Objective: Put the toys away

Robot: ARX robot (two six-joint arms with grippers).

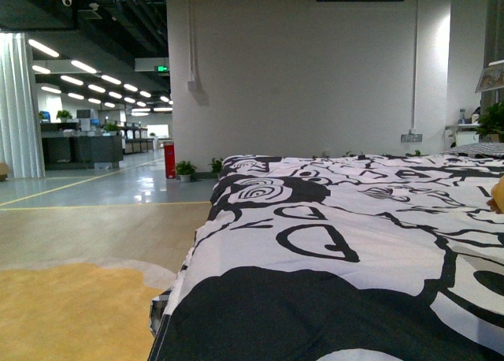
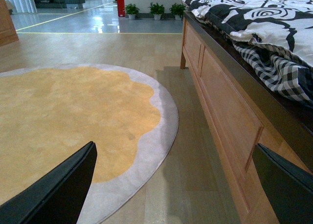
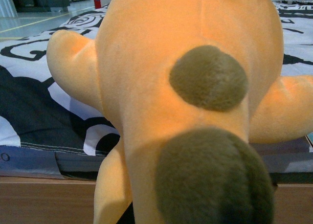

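The soft orange-yellow plush animal is held up by the right gripper in front of the black-and-white patterned bedcover, at the scene's right. We are rating it light, squashy and unbreakable, and advising a deep pinch on torso or limb. The left gripper is hanging spread and empty. The right gripper is barely showing, holding the plush.

Right wrist view: plush toy fills frame, outline cut off at top, right and bottom, dark patches blurred; body part unclear.
Front view: plush toy only orange sliver at right edge, rest cut off. Bedspread runs off right and bottom edges. Green sign, upper left, too small to read.
Left wrist view: left gripper fingers cut by frame edge.
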